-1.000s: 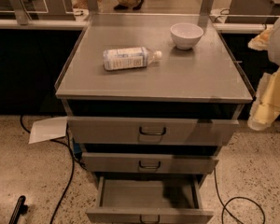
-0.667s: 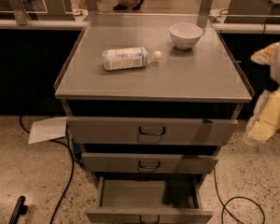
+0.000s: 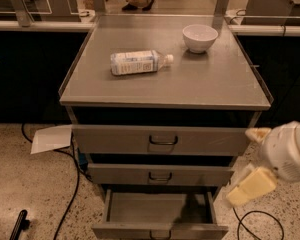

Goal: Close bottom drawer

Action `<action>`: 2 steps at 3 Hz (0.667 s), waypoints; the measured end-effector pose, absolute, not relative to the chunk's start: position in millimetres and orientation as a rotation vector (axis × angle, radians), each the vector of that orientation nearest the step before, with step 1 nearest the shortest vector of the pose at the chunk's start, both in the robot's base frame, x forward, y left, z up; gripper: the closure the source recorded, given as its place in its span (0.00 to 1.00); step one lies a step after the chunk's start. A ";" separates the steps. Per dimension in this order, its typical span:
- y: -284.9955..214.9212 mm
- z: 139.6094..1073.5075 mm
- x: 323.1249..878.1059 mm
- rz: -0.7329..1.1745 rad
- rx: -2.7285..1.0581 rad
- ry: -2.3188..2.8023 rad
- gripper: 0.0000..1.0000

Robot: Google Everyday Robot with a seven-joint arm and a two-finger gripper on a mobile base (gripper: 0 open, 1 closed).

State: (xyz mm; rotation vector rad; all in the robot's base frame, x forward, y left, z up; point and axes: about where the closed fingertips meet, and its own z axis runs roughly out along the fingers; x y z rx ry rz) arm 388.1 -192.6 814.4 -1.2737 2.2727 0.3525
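The grey metal bottom drawer (image 3: 157, 210) is nearest and low down, and it is pulled far out. Just to its right hangs the white and cream end effector (image 3: 260, 178). It holds nothing, and it is wide open. Above are the grey middle drawer (image 3: 200, 175) and the wide grey top drawer (image 3: 110, 140). On the grey tabletop (image 3: 210, 84) a plastic bottle (image 3: 137, 62) lies on its side. Further back stands a round white bowl (image 3: 200, 36).
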 end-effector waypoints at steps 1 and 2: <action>-191.2 790.1 385.5 0.368 -1.209 2.291 0.19; -191.2 790.1 385.5 0.367 -1.209 2.291 0.42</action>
